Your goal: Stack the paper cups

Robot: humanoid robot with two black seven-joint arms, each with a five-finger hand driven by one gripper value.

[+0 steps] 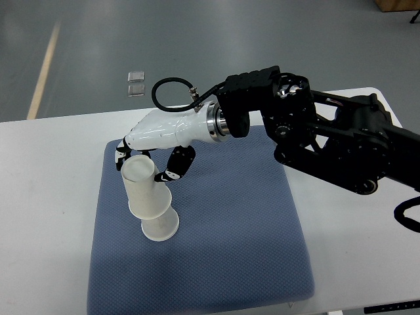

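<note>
While the white table [46, 170] lies bare along its left side, the action sits on the blue mat [216, 262] spread across the middle. On the mat's left half stands an inverted paper cup [161, 225], wide rim down on the fabric. Over it goes a second paper cup [143, 189], also upside down, leaning a little to the left, its lower rim slipped over the top of the standing one. And look at the right hand [157, 141]: the white shell hovers just above and behind that upper cup, the black-and-white fingers [178, 164] curled down around it, one set on its left side, another on its right, closed on the cup near its flat top. Moving right, a black cable [172, 88] loops up off the wrist, and the bulky black right arm [328, 141] stretches away across the table's far right corner to the picture's right edge. Far beyond the table, two small clear squares [136, 83] lie on the grey floor.
</note>
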